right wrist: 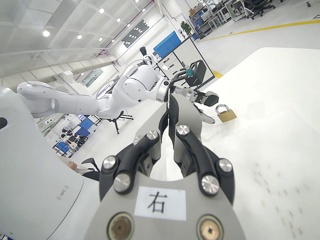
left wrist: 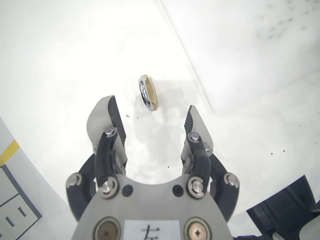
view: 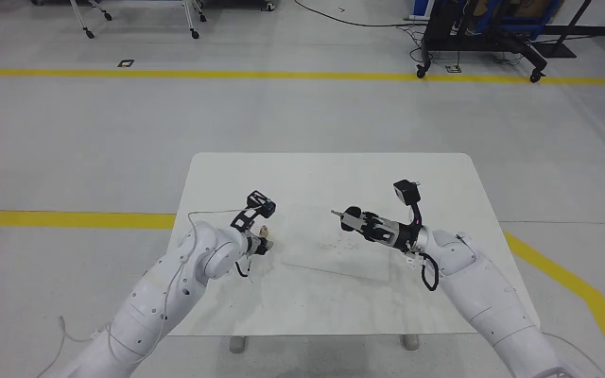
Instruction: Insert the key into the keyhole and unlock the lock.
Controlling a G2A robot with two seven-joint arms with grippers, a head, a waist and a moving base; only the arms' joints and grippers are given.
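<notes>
- Standing on the white rectangular counter, the small brass padlock with a silver shackle appears to rest on its base, shackle uppermost.
- The padlock sits toward the left side of the counter, well apart from the edges.
- The left gripper hangs low over the counter with its jaws released and spread wide.
- The padlock lies just ahead of the left fingertips, roughly in line with the gap and touching neither finger.
- The right gripper is held above the middle of the counter, well apart from the padlock and pointing toward it.
- The right jaws are clenched, ribbed pads pressed together.
- In the top view, the tip of a thin metal key projects from the right jaws; it is too small to tell its shape.
- Scattered dark specks mark the counter surface near the left gripper.
</notes>
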